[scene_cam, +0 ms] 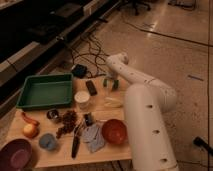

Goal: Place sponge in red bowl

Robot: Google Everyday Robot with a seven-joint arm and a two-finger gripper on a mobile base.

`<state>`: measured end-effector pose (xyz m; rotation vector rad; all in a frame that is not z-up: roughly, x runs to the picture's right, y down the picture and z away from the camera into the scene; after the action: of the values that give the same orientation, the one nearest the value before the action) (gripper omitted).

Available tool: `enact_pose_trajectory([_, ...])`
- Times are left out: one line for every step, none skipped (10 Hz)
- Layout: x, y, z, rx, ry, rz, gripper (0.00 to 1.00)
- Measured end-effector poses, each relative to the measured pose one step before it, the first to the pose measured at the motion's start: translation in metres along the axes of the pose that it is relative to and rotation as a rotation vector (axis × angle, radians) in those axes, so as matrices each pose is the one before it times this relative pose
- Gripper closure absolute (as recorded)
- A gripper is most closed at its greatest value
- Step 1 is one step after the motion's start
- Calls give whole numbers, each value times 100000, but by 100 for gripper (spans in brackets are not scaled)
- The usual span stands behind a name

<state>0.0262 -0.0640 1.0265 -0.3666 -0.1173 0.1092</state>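
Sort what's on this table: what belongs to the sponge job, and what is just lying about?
Job: sponge at the far edge, open claw around it; red bowl near the front.
Lying about: green tray, white cup, black gadget, purple bowl, blue cup.

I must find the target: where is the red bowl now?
In the camera view the red bowl sits near the table's front right edge, beside the white arm, right of the grey cloth; the open gripper is far behind it.
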Motion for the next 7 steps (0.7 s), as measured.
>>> enact_pose_trajectory([152,-56,-30,79,50,566,20])
enact_pose_trajectory([456,90,-79,154,-51,295,20])
enact_pose_trajectory([1031,294,-640,616,-1243,848,20])
enact_pose_trajectory([712,118,-460,554,-787,615,20])
enact_pose_trajectory([746,-47,-274,280,-964,1080,20])
enact_pose_trajectory([391,-206,-131,-261,-2371,1226,20])
enact_pose_trajectory([397,-192,32,-1287,-2254,1247,20])
